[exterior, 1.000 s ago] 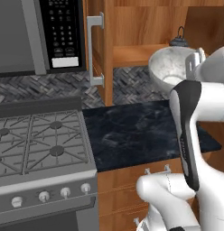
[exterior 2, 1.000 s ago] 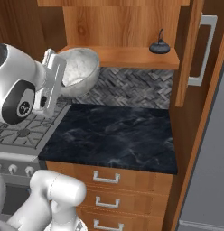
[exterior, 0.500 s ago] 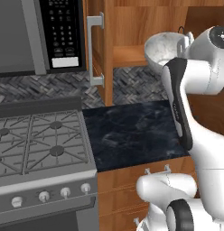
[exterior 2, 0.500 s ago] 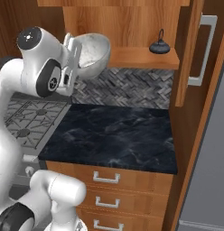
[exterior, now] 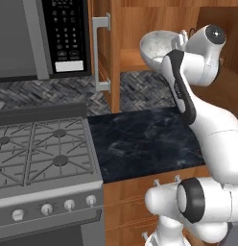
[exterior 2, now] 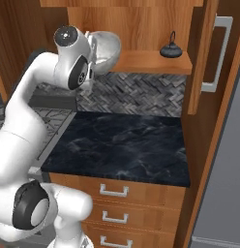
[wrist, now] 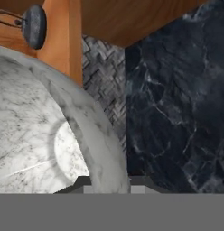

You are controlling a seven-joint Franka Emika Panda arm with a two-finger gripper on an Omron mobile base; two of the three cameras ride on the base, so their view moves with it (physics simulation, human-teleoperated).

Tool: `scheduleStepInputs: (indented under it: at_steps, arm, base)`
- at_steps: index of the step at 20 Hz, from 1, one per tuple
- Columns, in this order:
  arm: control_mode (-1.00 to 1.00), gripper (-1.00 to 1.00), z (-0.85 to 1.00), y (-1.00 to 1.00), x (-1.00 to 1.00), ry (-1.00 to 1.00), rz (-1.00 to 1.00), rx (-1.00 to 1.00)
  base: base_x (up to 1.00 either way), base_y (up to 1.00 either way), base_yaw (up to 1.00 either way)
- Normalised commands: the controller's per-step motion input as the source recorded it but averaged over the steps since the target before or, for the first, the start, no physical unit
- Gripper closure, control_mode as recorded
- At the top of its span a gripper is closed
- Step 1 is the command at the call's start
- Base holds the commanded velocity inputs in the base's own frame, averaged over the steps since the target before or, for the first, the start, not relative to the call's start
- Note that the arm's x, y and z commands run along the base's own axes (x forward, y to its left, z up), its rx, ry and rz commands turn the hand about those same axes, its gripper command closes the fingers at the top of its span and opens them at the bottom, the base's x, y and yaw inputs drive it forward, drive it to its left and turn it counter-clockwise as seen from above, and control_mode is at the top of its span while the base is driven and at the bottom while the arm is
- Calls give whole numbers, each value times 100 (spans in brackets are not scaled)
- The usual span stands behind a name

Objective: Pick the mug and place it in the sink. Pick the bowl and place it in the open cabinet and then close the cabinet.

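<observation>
So the left base view sits behind the arm on its left side, looking forward and down across the stove (exterior: 44, 158) and the dark stone surface (exterior: 140, 141), with the microwave (exterior: 44, 38) up top. The right base view does the same from the other side, so it catches the drawers (exterior 2: 117, 203) under the surface and the open cabinet (exterior 2: 151, 62) with a small teapot (exterior 2: 171, 49) on its shelf. Both share that surface, the tiled back wall, the cabinet and the bowl (exterior 2: 106, 47). The hand view is rolled sideways and pressed right up against the bowl (wrist: 50, 135), surface behind it.
</observation>
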Motion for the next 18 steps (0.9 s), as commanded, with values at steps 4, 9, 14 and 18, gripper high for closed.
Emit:
scheduleStepInputs:
  at_steps: [4,9,14,18]
  arm:
    - [-100,100,1,0,100,3,11,0]
    - [-100,100,0,0,88,14,4,0]
    - [-100,100,0,0,91,9,0,0]
    - [-100,100,0,0,78,17,0,0]
  base:
    - [0,0,0]
    - [0,0,0]
    - [0,0,0]
    - [0,0,0]
